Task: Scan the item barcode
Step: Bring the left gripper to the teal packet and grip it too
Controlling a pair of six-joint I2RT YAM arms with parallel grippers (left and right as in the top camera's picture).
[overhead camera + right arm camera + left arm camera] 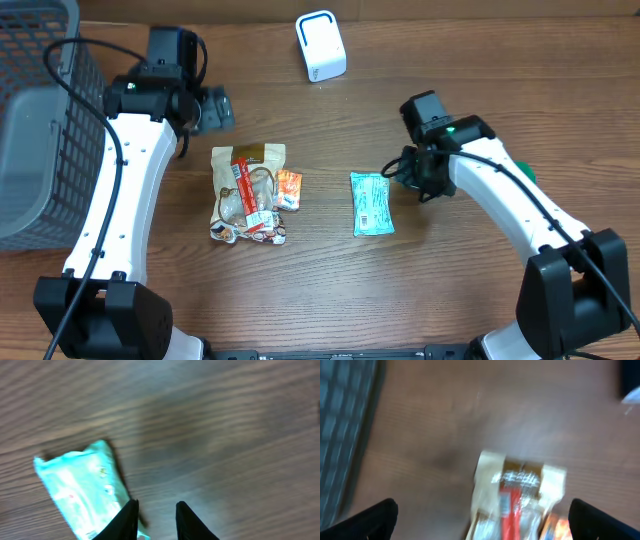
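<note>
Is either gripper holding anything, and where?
Nothing held: right gripper is slightly open beside the teal packet; left gripper is open near the snack bag.

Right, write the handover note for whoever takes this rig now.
Left claw: open, empty, near the clear plastic snack bag with brown header.
Right claw: slightly open, empty, beside the teal plastic packet, which lies flat on the wooden table.
White rounded scanner box: at the far edge, nothing near it.
Done: no scan visible.
Left: pick an item and show its barcode to the scanner.
</note>
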